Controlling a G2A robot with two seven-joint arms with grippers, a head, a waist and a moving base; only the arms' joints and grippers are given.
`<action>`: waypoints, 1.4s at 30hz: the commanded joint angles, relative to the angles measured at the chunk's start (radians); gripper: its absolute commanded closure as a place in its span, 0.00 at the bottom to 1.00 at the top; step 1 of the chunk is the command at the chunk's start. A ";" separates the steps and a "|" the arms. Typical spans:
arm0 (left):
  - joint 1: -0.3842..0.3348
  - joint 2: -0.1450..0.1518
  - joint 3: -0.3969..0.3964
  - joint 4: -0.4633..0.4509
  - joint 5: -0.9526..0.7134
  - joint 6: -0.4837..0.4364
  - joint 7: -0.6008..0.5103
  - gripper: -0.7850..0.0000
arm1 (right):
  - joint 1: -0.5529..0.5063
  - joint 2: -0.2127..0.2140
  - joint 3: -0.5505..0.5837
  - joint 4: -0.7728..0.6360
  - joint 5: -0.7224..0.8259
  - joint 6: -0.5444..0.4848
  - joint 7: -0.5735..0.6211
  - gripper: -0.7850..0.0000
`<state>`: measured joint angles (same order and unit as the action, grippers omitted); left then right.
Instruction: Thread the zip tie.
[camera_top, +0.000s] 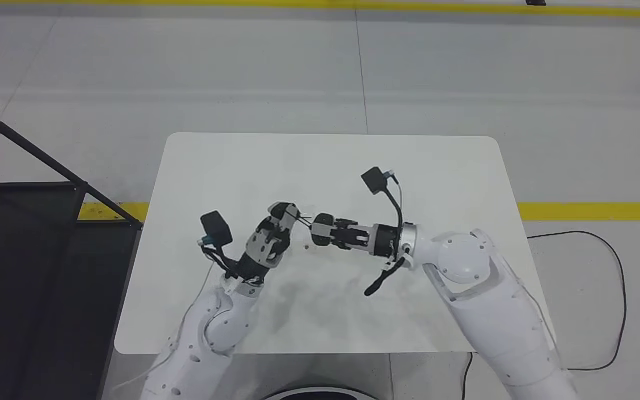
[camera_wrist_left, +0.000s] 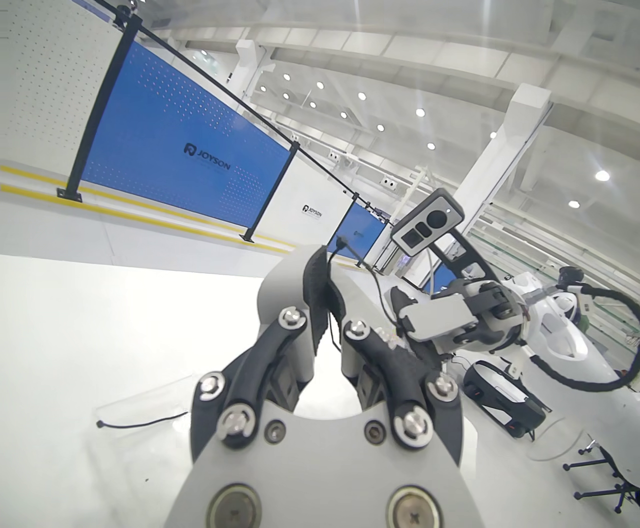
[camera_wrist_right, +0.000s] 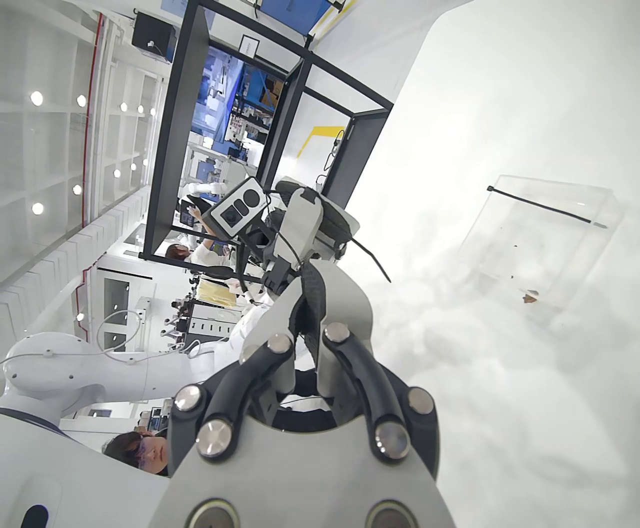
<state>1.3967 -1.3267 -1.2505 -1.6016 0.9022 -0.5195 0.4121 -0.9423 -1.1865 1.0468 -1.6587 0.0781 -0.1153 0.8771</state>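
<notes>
A thin black zip tie (camera_top: 303, 222) is held in the air over the middle of the white table (camera_top: 430, 310), between my two grippers. My left gripper (camera_top: 283, 216) is shut on it, and the tie (camera_wrist_left: 381, 295) comes out past its tips (camera_wrist_left: 322, 270) and bends across to my right gripper (camera_wrist_left: 406, 312). The right gripper (camera_wrist_right: 306, 282) is shut on the other part of the tie, tip to tip with the left gripper (camera_wrist_right: 315, 225). The tie's pointed tail (camera_wrist_right: 372, 261) sticks out beside the left gripper.
A second black zip tie (camera_wrist_right: 545, 205) lies flat on a clear plastic tray (camera_wrist_right: 560, 260) on the table beyond the grippers; the tie (camera_wrist_left: 140, 425) also shows in the left wrist view. A black frame (camera_top: 40, 250) stands off the table's left side.
</notes>
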 joint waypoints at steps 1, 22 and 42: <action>0.000 -0.002 0.007 0.003 0.024 0.019 0.021 1.00 | -0.003 0.000 0.004 -0.002 0.011 -0.012 0.001 1.00; -0.004 -0.013 0.055 0.027 0.188 0.106 0.160 1.00 | -0.008 0.004 0.020 -0.014 0.040 -0.015 0.009 1.00; -0.023 -0.026 0.085 0.056 0.265 0.207 0.236 1.00 | -0.023 0.009 0.043 -0.024 0.085 -0.067 0.025 1.00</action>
<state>1.3738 -1.3517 -1.1672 -1.5455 1.1617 -0.3204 0.6419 -0.9650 -1.1780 1.0894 -1.6826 0.1630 -0.1824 0.9022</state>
